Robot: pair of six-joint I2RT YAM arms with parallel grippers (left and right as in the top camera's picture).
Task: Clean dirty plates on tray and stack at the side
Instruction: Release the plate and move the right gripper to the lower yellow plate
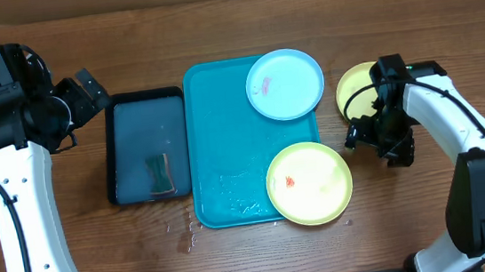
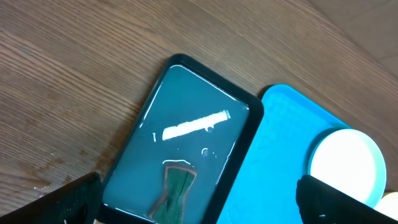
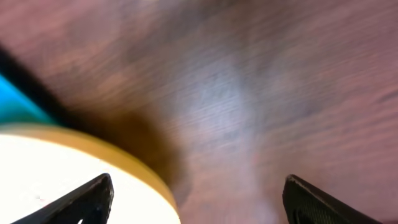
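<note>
Lying on the desk point(image 1: 214, 23), the turquoise tray point(image 1: 220, 138) carries a blue plate point(image 1: 285, 83) and a yellow-green plate point(image 1: 309, 183) overlapping its right rim; a third plate point(image 1: 352, 85) sits on wood beyond. Both the left gripper point(image 1: 96, 95) and the right gripper point(image 3: 199, 199) gape, empty.

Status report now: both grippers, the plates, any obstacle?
Left gripper open, empty, near dark tray. Right gripper open, empty, at edge of yellow plate on table. Blue plate, yellow-green plate on turquoise tray, both smeared. No obstacle seen.
</note>
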